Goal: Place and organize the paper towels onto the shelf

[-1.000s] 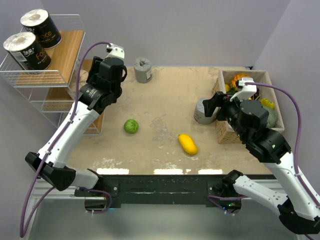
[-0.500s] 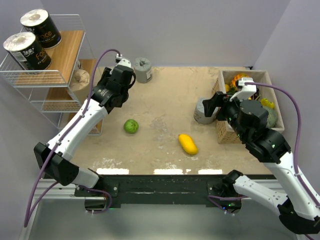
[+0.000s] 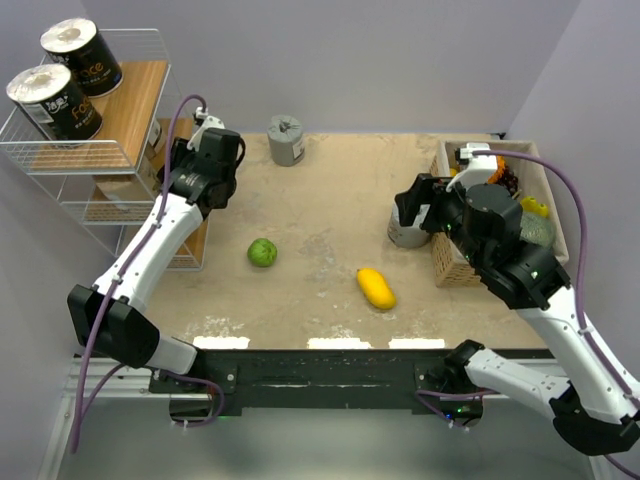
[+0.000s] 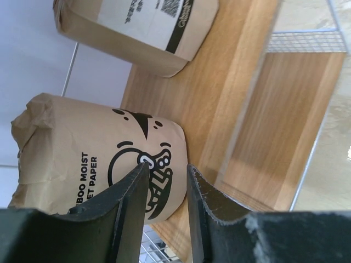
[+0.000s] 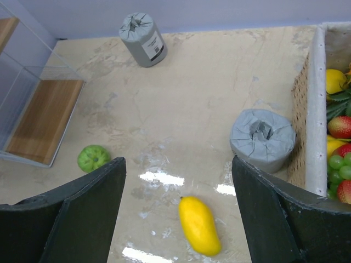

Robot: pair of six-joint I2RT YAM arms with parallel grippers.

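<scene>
Two black paper towel rolls (image 3: 68,78) stand on the top tier of the white wire shelf (image 3: 130,90). Two tan rolls (image 4: 98,159) (image 4: 137,27) stand on a lower wooden board (image 4: 219,98). My left gripper (image 3: 185,155) is at the shelf, its narrowly open, empty jaws (image 4: 167,175) just short of the nearer tan roll. One grey roll (image 3: 286,140) (image 5: 143,39) stands at the table's back. A second grey roll (image 3: 403,228) (image 5: 262,138) stands beside the fruit basket. My right gripper (image 3: 415,205) (image 5: 176,164) is wide open and empty above the table, near that roll.
A green fruit (image 3: 262,252) (image 5: 94,158) and a yellow mango (image 3: 376,288) (image 5: 200,224) lie mid-table. A tan basket (image 3: 452,268) (image 5: 308,109) of fruit stands at the right edge. The shelf's lowest board (image 5: 44,118) reaches onto the table at the left.
My left gripper swung out toward the back grey roll, then returned left to the shelf. A tan roll stays on the shelf. My right gripper shifted slightly back and left.
</scene>
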